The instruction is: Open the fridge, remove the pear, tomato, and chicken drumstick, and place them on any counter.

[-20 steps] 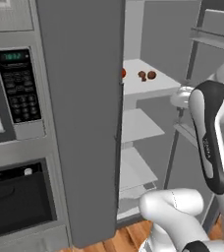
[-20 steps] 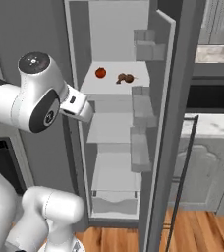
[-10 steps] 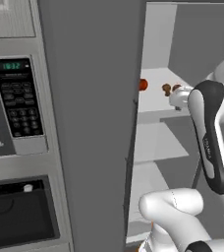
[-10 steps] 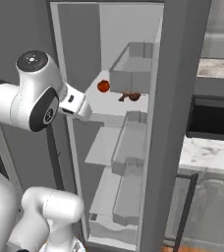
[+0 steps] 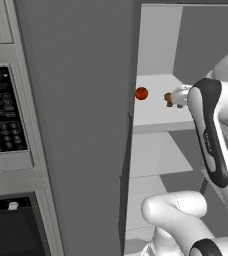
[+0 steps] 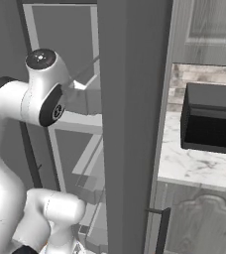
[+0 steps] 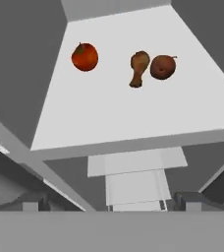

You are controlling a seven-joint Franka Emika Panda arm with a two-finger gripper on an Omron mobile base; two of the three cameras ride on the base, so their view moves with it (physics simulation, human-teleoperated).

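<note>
Reaching into the open fridge [image 5: 86,125], the arm holds its end effector in front of a white shelf [image 7: 124,113], with the jaws spread wide and nothing between them. On that shelf sit three items: the tomato [image 7: 84,57] toward the left in the hand view, the chicken drumstick [image 7: 139,67] near the middle, and the brown pear [image 7: 163,67] just beside the drumstick on its right, the two touching or nearly so. The tomato lies apart from the other two. In the left base view the tomato [image 5: 141,93] shows beside the edge of the dark fridge door, with a brown item partly hidden behind the arm. In the right base view the marble worktop [image 6: 194,163] lies to the right of the fridge, carrying a black box-shaped appliance [image 6: 213,124].
</note>
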